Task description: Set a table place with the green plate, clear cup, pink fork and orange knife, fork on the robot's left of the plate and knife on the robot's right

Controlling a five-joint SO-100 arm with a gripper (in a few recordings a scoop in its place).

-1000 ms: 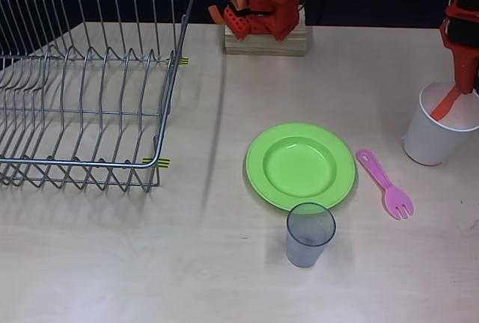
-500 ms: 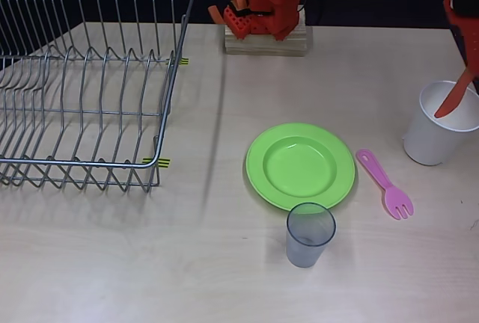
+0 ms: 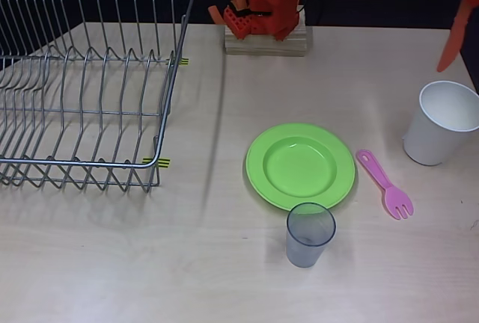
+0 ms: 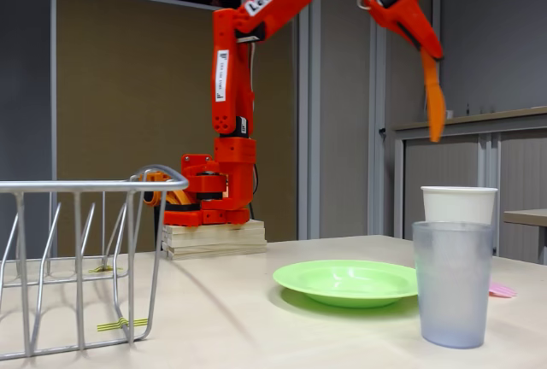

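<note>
The green plate (image 3: 300, 166) (image 4: 346, 282) lies in the middle of the table. In front of it stands the clear cup (image 3: 310, 234) (image 4: 452, 284), upright. In the overhead view the pink fork (image 3: 385, 184) lies just right of the plate, tines toward the front edge. My gripper (image 4: 423, 44) is raised high on the outstretched arm, shut on the top end of the orange knife (image 4: 435, 100) (image 3: 455, 42). The knife hangs blade down, well above the white cup (image 3: 441, 122) (image 4: 459, 204).
A wire dish rack (image 3: 82, 84) (image 4: 77, 258) takes up the left of the table. The arm's base on its wooden block (image 3: 266, 39) stands at the back middle. The white cup sits near the right edge in the overhead view.
The gripper has lifted the orange knife up out of the white cup; it now hangs clear above the cup. Plate, fork and clear cup have not moved.
</note>
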